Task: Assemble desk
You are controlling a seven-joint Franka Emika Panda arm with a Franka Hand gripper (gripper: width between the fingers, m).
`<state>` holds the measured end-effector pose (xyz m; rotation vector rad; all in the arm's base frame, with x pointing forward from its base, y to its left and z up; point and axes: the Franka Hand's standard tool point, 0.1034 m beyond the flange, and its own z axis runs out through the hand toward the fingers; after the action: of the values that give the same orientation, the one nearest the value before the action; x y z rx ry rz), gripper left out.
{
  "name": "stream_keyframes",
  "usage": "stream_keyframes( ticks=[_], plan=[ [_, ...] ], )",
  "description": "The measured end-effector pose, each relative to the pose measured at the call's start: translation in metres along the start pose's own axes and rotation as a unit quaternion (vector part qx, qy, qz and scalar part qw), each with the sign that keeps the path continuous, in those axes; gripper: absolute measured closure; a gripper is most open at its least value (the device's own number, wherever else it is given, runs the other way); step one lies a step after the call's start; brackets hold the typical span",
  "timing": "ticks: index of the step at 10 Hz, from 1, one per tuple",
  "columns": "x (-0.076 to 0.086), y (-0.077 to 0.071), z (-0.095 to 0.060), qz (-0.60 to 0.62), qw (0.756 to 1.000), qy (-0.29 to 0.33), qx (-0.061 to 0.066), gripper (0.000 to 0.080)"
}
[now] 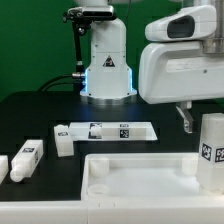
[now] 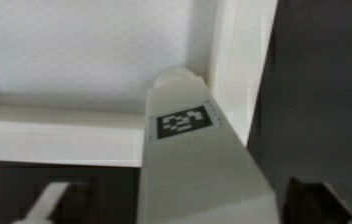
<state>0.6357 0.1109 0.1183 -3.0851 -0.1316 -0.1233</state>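
The white rimmed tabletop [image 1: 140, 172] lies at the front of the black table. My gripper [image 1: 203, 118] is open around a square white leg [image 1: 211, 150] with a tag that stands upright at the tabletop's corner at the exterior view's right. In the wrist view the leg [image 2: 194, 150] runs between my dark fingers [image 2: 326, 202], and its far end sits at the panel's inner corner [image 2: 208, 60]. Whether the leg touches the socket is hidden. Three more white legs lie at the exterior view's left: one [image 1: 29, 156], one [image 1: 63, 140], and one at the edge [image 1: 3, 165].
The marker board [image 1: 110, 130] lies behind the tabletop. The white robot base [image 1: 106, 60] with a blue light stands at the back. A black cable runs at its left.
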Motion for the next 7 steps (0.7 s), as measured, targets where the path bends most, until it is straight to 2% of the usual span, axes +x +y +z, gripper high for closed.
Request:
stream_keyframes(
  ticks=[1, 2, 3, 4, 5, 6, 7],
  plan=[
    [0.0, 0.0002, 0.0, 0.001, 1.0, 0.0, 0.0, 0.0467],
    [0.0, -0.0003, 0.0, 0.05, 0.999, 0.0, 0.001, 0.0467],
    [0.0, -0.0003, 0.0001, 0.088, 0.996, 0.0, 0.001, 0.0515],
    [0.0001, -0.0003, 0.0001, 0.123, 0.992, 0.0, 0.001, 0.0515],
    [-0.0003, -0.0014, 0.0, 0.203, 0.979, 0.001, -0.002, 0.0515],
    [-0.0022, -0.0027, 0.0009, 0.32, 0.947, 0.001, -0.006, 0.0515],
    [-0.0015, 0.0011, 0.0011, 0.417, 0.909, 0.009, 0.009, 0.0515]
  ],
)
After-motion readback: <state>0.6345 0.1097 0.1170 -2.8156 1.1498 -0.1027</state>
